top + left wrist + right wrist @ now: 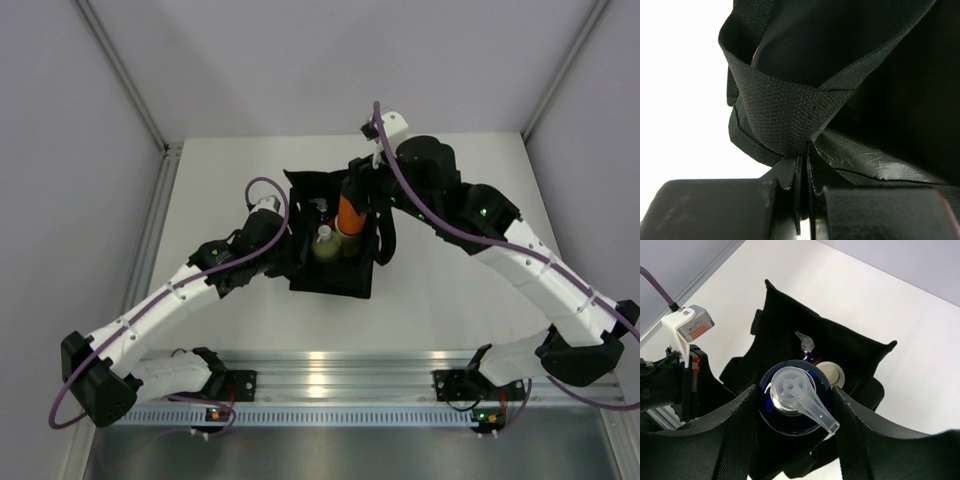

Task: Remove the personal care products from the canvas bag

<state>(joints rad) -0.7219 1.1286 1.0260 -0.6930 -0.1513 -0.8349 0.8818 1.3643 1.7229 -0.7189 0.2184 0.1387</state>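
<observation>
From the top camera I see the canvas bag (330,282) standing mid-desk with its mouth open. The left fingers (284,238) are at its left wall and the right fingers (362,196) are over its far right corner. An orange bottle (350,213) rises upright above the rim there, and a yellow-green bottle (323,248) sits just beside it, lower in the bag. Only this view gives me those colours. Bare desk (450,290) lies to the right and in front of the bag, as far as the metal rail (330,365) along the near edge. A strap (386,240) droops over the bag's right side.

On the left wrist camera the fingers are clenched on a fold of the bag's woven black fabric, pinched tight between the tips. The bottles are hidden from this view.

On the right wrist camera the fingers flank the orange bottle, one on each side of its dark shoulder and clear pump top, grasping it above the bag's mouth. Deeper inside I see a second pump bottle (805,342) and a round pale cap (831,374). I cannot tell which bottle that cap belongs to. The bag's far rim stands up in points, with white desk beyond it.
</observation>
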